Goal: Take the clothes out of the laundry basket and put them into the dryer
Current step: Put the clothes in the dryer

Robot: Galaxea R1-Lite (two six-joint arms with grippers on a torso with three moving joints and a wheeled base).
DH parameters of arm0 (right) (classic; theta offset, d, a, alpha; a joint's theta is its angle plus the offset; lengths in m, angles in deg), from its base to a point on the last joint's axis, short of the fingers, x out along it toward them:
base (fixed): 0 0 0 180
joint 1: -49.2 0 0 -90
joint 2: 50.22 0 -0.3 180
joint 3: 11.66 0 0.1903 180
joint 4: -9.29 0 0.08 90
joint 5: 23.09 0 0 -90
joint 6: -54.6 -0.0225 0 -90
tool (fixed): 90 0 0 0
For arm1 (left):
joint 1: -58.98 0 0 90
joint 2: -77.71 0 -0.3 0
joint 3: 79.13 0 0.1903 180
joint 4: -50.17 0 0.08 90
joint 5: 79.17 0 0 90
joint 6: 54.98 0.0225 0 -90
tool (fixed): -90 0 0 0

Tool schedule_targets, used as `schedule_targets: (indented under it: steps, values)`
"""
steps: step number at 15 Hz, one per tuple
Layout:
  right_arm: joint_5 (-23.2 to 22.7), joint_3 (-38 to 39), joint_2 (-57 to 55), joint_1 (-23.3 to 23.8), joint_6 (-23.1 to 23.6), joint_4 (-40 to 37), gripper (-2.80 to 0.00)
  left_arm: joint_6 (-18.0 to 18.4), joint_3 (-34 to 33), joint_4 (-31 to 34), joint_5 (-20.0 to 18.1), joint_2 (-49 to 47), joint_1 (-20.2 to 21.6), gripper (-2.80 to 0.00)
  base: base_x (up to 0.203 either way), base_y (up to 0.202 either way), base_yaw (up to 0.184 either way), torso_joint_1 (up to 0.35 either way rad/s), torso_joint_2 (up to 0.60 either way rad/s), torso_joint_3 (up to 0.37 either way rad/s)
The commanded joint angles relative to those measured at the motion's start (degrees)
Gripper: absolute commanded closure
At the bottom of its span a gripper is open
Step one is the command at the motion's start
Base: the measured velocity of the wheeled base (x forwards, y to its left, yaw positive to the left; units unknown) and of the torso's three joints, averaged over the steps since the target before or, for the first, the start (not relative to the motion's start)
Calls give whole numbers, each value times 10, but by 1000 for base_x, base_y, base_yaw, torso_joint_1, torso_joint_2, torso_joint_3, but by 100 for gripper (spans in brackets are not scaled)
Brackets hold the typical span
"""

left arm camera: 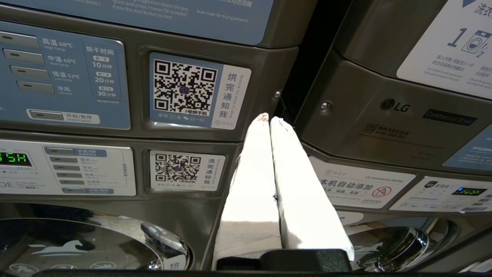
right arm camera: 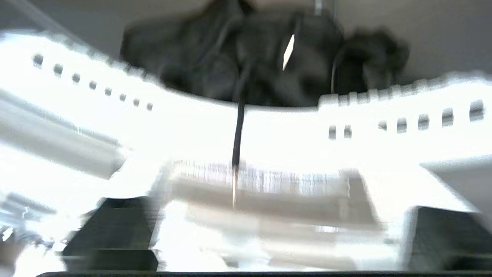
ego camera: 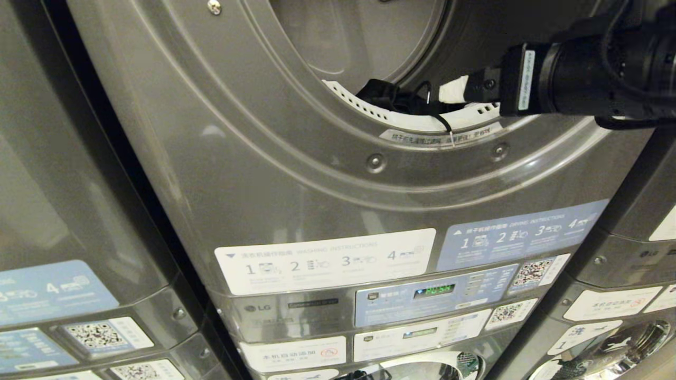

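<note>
I am facing a grey stacked laundry machine; the upper unit is the dryer [ego camera: 222,158], and its round opening sits at the top of my head view. Inside the drum, just behind the lower lip, lies a heap of black clothing [ego camera: 393,97]. It rests against the white perforated rim [ego camera: 380,113] that curves along the bottom of the opening. A thin black cord [ego camera: 445,124] from the garment trails out over that white rim and hangs down across the sticker strip on the door ring below it.

My right claw [ego camera: 454,89] reaches in from the right side at the level of the opening's lower edge, its white-wrapped tip just beside the dark heap. In my right wrist view the fingers stand wide apart at the two sides, with nothing between them; the black clothes [right arm camera: 265,57] lie ahead, beyond the white rim [right arm camera: 269,130], and the cord [right arm camera: 237,146] drops down the middle. That view is smeared, so I cannot tell whether a fingertip touches the fabric.

My left claw [left arm camera: 269,120] is parked low, its two white-wrapped fingers [left arm camera: 250,184] pressed together and holding nothing. It points at the gap between two machines, near a QR code sticker [left arm camera: 183,89] on the control panel [left arm camera: 61,69].

The laundry basket shows in none of my views.
</note>
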Motion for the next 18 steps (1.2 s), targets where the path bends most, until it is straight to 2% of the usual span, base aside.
schedule_targets:
  steps: [1,5,10,11,12,15,16,18]
  values:
    - [1,51,56,-6,0,4,0,-1,-17,-1,0,0,0,0,0,0,0,0,0,0]
    - [4,145,136,-6,5,11,0,-1,-17,-1,0,0,0,0,0,0,0,0,0,0]
    - [2,311,225,8,16,11,0,-1,-17,0,0,0,0,0,0,0,0,0,0,0]
    - [-4,352,244,31,28,13,0,-1,-17,-1,0,0,0,0,0,0,0,0,0,0]
    - [-25,389,265,77,43,20,0,-1,-18,-1,0,0,0,0,0,0,0,0,0,0]
    - [-131,552,347,252,109,95,0,-1,-17,0,0,0,0,0,0,0,0,0,0,0]
    - [-165,611,376,292,123,131,0,-1,-18,-1,0,0,0,0,0,0,0,0,0,0]
    - [-207,724,445,339,141,193,0,-1,-17,0,0,0,0,0,0,0,0,0,0,0]
